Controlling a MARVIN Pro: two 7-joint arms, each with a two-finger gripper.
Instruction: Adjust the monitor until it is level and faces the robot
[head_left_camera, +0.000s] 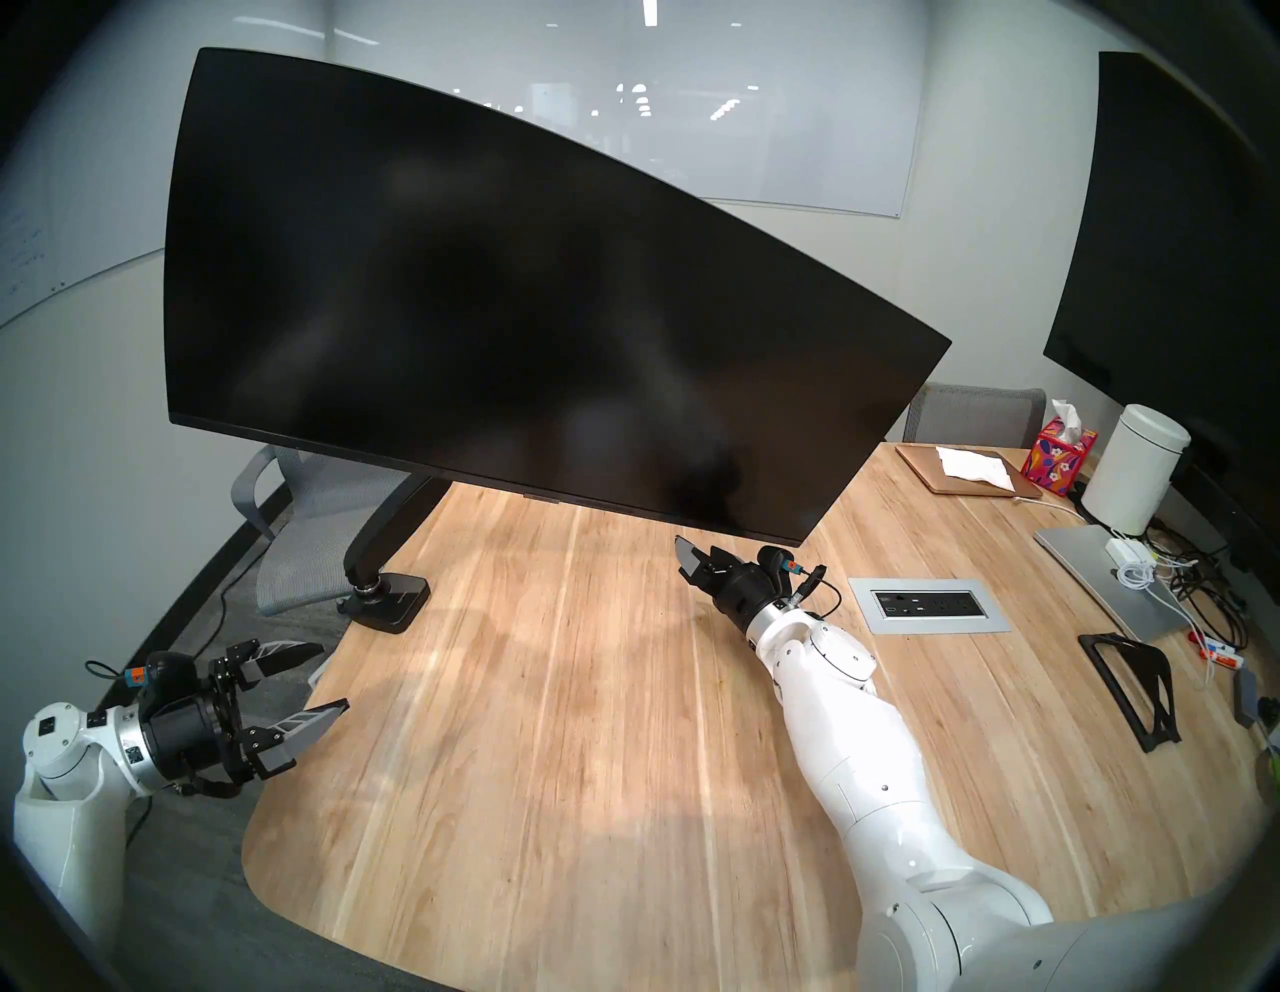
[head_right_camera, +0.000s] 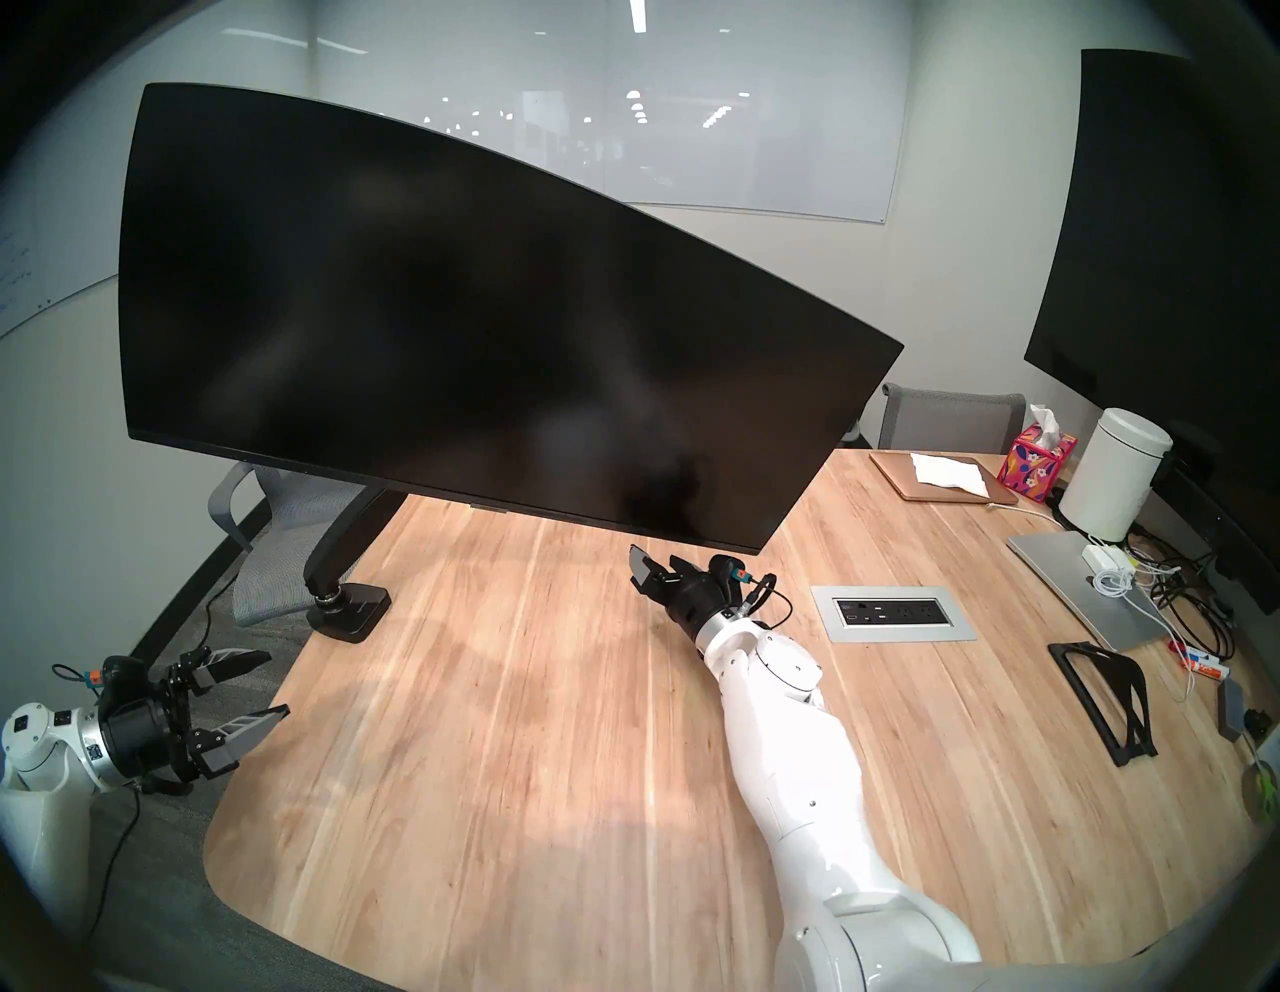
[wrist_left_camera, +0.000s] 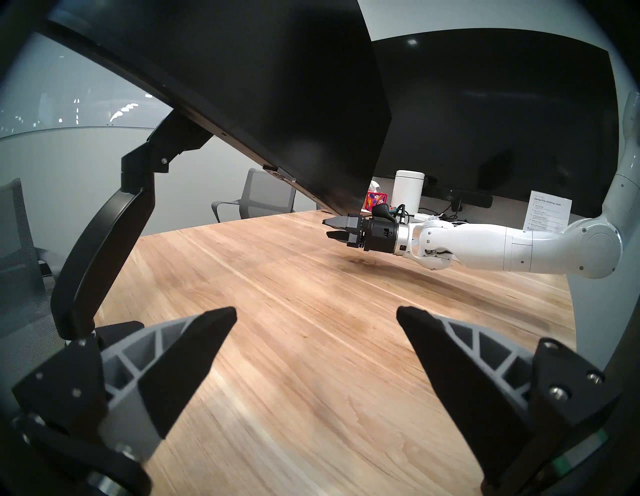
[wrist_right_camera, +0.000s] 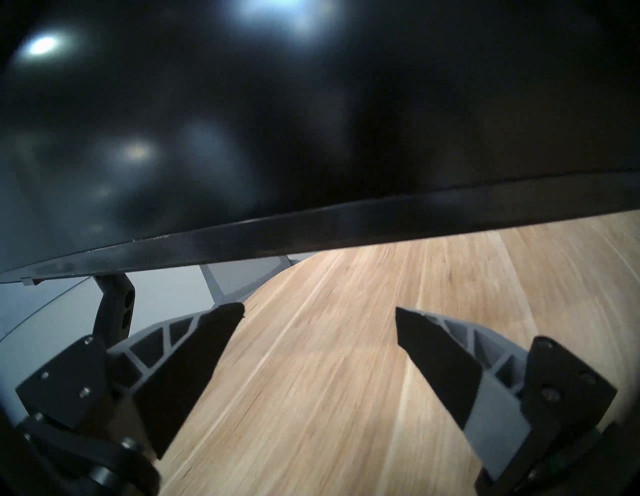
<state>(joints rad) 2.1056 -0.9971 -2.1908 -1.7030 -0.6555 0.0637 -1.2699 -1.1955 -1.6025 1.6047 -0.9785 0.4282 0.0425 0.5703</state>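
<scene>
Tilted monitor (head_left_camera: 485, 298), power inlet (head_left_camera: 928, 604), tissue box (head_left_camera: 1056, 454)

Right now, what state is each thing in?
monitor: blank, tilted, right end low, untouched
monitor arm: clamped at the table edge
right gripper: open, empty, under the monitor's low corner
left gripper: open, empty, off the table's left edge
</scene>
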